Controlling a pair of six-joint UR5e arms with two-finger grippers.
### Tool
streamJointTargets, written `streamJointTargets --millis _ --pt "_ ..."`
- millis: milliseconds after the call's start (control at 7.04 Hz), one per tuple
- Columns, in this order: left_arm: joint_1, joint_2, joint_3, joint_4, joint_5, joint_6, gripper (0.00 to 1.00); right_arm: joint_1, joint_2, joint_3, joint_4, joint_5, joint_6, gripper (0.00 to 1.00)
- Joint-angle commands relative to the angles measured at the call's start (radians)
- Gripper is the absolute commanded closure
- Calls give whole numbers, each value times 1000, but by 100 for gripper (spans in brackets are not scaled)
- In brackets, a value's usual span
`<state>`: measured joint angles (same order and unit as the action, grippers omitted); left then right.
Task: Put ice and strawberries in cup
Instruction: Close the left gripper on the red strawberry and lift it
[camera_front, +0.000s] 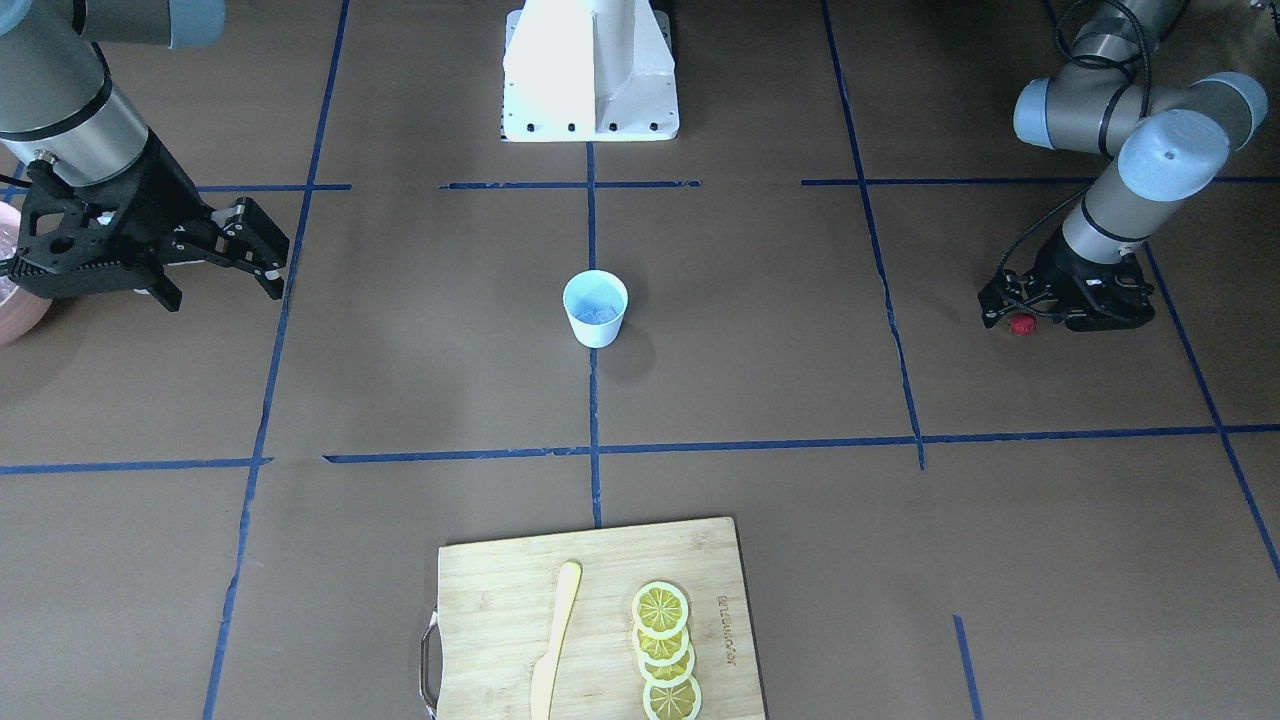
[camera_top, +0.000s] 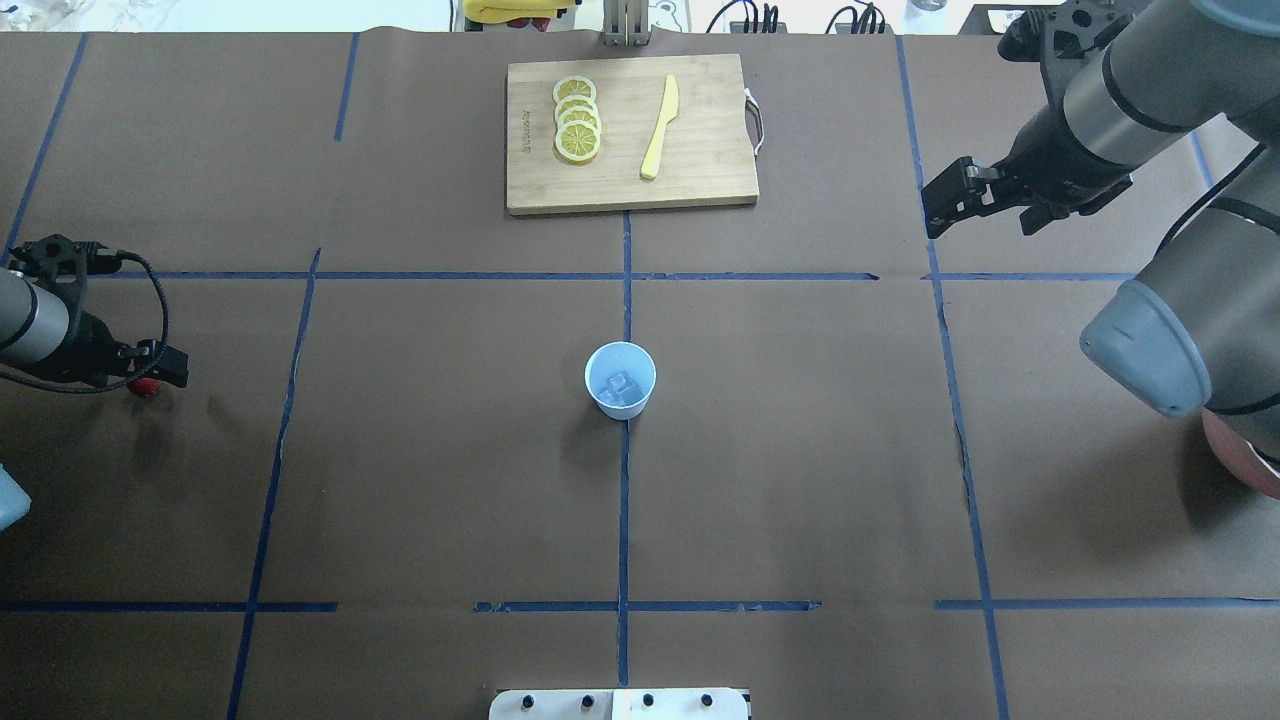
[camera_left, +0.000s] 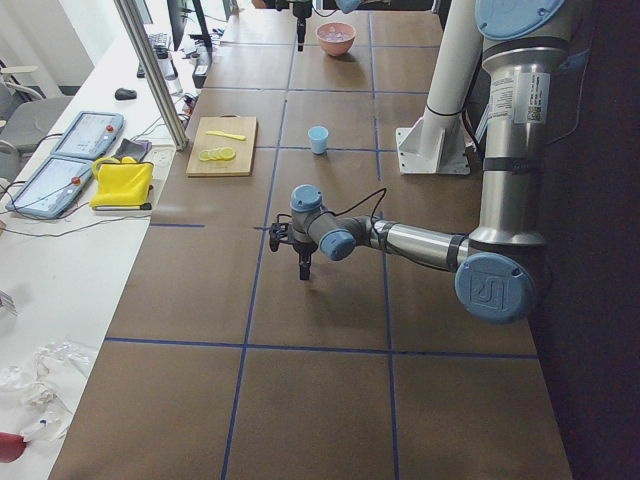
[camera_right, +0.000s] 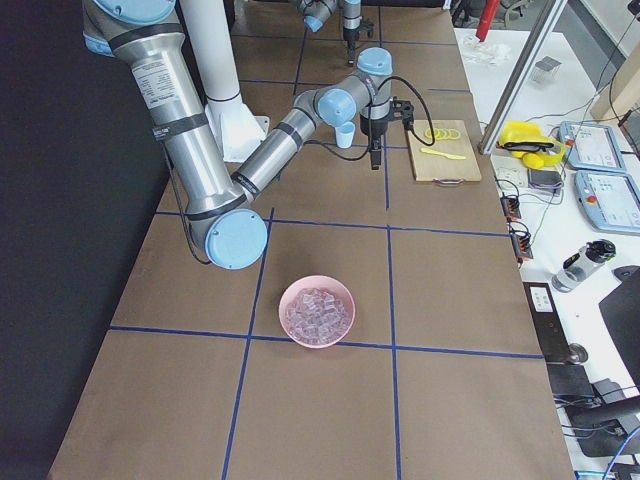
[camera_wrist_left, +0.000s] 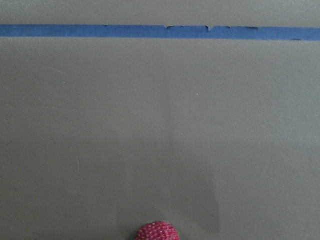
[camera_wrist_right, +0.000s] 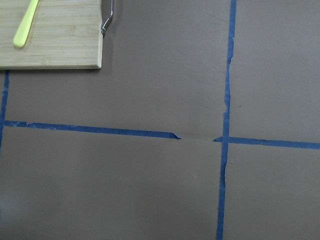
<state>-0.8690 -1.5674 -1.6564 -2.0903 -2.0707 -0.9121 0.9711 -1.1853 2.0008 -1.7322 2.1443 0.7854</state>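
Note:
The white cup (camera_front: 597, 335) stands upright at the table's centre, also in the overhead view (camera_top: 622, 408). Clear ice cubes (camera_top: 620, 385) lie inside it. The tiny red strawberry (camera_front: 1021, 324) is at the table's left end, also in the overhead view (camera_top: 146, 388) and at the bottom edge of the left wrist view (camera_wrist_left: 156, 232). My left gripper (camera_front: 1018, 316) is down at the table, pointing down, and looks shut on the strawberry. My right gripper (camera_front: 272, 255) is open and empty, raised well to the cup's right, also in the overhead view (camera_top: 938, 208).
A pink bowl (camera_right: 342, 330) of ice cubes stands at the table's right end, under my right arm. A wooden cutting board (camera_top: 700, 175) at the far edge carries lemon slices (camera_top: 577, 130) and a yellow knife (camera_top: 660, 128). The robot base (camera_front: 590, 70) is at the near edge.

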Motion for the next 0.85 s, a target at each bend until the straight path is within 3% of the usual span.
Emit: streamJointTargets --millis 0,142,284,426,710 --pt "-1 1 4 0 1 -5 8 0 0 1 0 0 0 1" --pt "-1 1 3 0 1 -7 24 0 0 1 0 0 0 1" --pt "-2 1 3 0 1 -10 50 0 0 1 -1 0 0 1" --pt "-4 3 3 0 1 -10 71 0 0 3 -1 0 0 1" --pt "-7 13 -11 1 0 -5 92 1 -5 7 -1 0 2 1"
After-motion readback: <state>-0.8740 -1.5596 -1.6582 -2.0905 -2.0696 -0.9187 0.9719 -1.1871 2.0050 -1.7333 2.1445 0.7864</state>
